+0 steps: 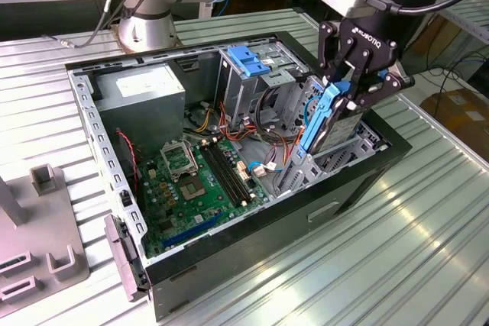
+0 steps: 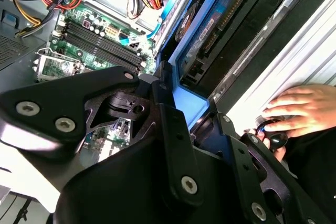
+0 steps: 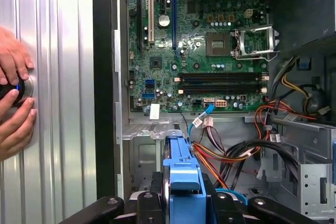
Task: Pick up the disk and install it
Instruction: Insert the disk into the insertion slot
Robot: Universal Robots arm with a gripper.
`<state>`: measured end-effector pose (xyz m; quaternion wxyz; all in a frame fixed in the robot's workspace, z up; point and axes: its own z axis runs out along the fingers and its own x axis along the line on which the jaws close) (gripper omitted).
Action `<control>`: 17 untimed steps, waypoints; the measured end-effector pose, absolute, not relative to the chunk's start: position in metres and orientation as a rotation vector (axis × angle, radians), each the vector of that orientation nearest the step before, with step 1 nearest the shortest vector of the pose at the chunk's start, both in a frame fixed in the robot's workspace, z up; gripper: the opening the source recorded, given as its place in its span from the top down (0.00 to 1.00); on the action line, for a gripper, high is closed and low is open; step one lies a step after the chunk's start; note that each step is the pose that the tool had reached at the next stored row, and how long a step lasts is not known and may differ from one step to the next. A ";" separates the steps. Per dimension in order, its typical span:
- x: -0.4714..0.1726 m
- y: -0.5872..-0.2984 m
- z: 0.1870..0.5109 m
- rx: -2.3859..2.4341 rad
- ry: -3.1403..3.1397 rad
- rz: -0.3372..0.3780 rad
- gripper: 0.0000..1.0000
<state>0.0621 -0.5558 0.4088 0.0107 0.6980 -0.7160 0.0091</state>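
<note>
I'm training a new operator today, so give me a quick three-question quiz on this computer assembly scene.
1. True or false: the gripper is shut on the disk.
2. Over the open computer case, the disk is held: A flat, label up; B on edge; C flat, label down.
3. In the first wrist view, what is on the table beside the case?
Key: 1 true; 2 B; 3 a person's hands.
</note>
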 end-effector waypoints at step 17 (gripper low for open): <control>0.062 -0.556 0.385 2.177 -2.233 0.026 0.63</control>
